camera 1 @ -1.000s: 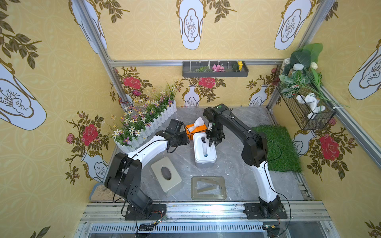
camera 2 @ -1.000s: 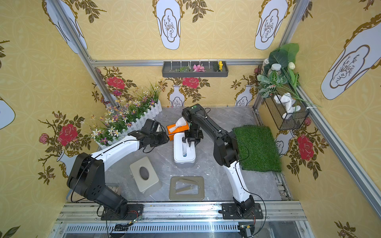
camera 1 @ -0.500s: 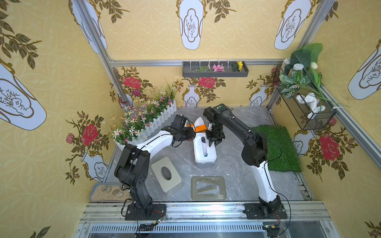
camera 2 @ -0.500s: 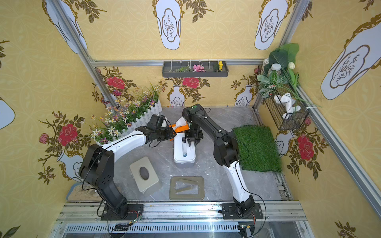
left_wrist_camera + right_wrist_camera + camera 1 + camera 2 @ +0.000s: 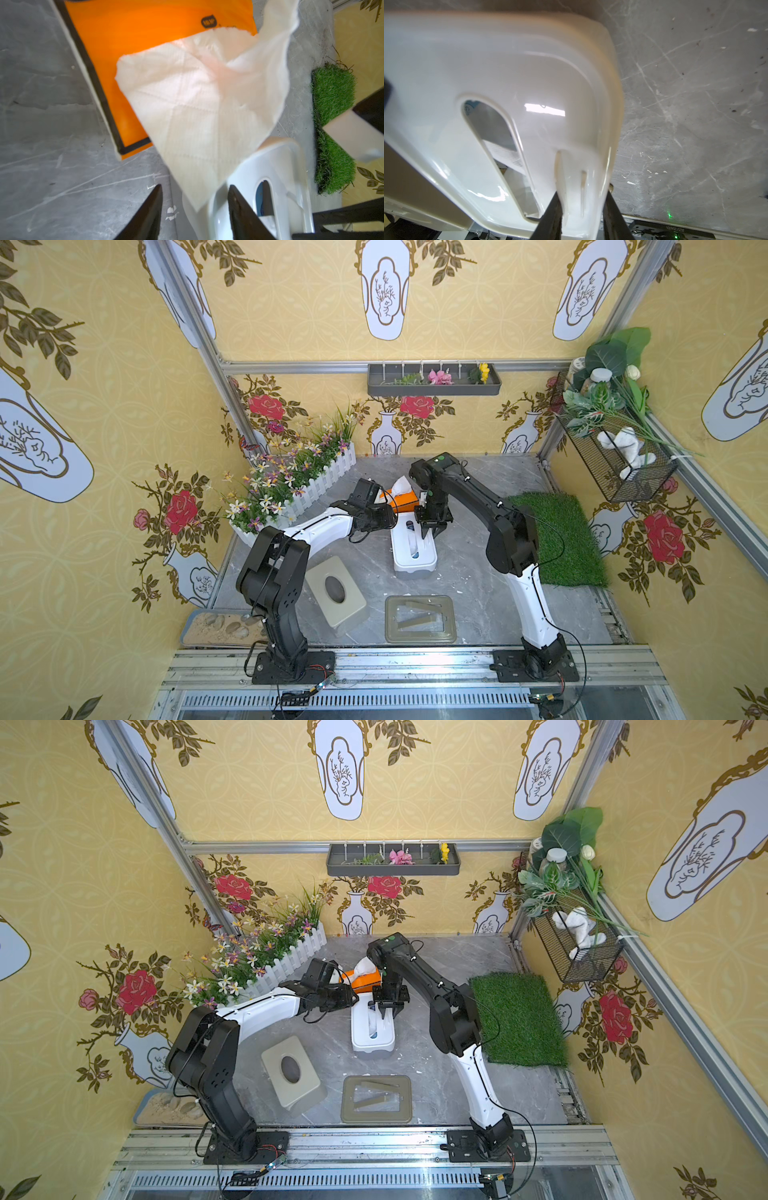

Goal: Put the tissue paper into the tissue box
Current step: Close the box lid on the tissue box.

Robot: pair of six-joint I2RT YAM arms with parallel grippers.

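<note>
Your right end effector (image 5: 582, 192) is clamped on the right edge of the white tissue box (image 5: 415, 566), mid-table (image 5: 469, 593). Left end effector (image 5: 194, 185): jaws apart, gripping nothing. Tissue paper (image 5: 197, 104) sticks up from the orange pack (image 5: 404, 500) just beyond the box's far end, with its tip hanging between those jaws.

White tissue box (image 5: 401, 549), orange tissue pack (image 5: 404, 501) (black-edged)
</note>
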